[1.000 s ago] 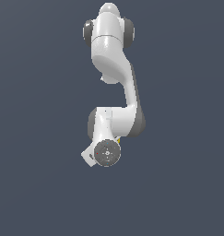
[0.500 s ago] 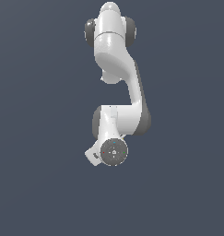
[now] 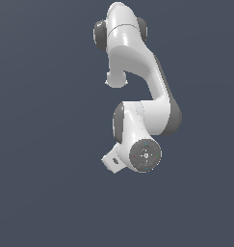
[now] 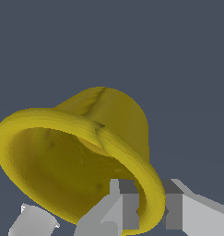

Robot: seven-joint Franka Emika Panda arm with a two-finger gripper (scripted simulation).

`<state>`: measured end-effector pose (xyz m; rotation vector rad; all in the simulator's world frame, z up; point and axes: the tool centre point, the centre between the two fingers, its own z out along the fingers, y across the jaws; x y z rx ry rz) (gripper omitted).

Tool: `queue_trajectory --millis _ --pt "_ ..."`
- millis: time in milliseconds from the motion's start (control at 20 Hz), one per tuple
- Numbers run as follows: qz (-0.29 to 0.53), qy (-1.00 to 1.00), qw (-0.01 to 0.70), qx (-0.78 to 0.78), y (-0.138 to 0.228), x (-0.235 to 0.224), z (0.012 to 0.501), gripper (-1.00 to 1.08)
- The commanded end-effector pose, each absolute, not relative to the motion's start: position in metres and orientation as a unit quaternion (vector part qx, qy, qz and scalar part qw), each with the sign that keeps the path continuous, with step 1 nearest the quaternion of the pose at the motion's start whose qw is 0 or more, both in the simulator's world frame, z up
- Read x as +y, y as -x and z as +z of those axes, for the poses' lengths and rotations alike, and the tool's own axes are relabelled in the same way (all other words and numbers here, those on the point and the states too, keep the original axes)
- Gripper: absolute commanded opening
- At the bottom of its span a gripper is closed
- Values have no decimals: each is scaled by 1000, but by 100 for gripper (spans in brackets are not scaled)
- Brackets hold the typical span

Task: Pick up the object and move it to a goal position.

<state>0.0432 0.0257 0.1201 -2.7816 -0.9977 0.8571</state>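
**Arm swings to the right with the cup pinched at its rim**

Between the earlier exterior pictures and this one, the arm [image 3: 137,91] swings clearly to the right: the wrist flange sits at about half past 5 from the base, no longer at 6 o'clock, and the small white block beside it stays at roughly 8 o'clock of the flange. The flange face reads a touch greyer now than a second ago, and the flange has travelled about its own width to the right.

The exterior view hides the cup behind the arm. The wrist view shows it plainly: the yellow cup [image 4: 81,156] fills the picture, tilted, its open mouth turned toward the camera and its rim curling down between the fingers. The gripper [image 4: 143,207] is nearly closed, one finger [image 4: 120,203] inside the mouth and the other outside, pinching the wall at the rim.

Judging from this, the grasp is made and the carry phase is under way. No goal marker shows in either view, so how far remains cannot be told. A rim pinch on a tilted cup may let it swing.
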Motion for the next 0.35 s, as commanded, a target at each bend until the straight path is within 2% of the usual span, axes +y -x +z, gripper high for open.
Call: queue_trajectory --millis 0,300 --pt "278 904 32 -323 -45 33 127 -100" --pt "278 904 32 -323 -47 39 131 -100"
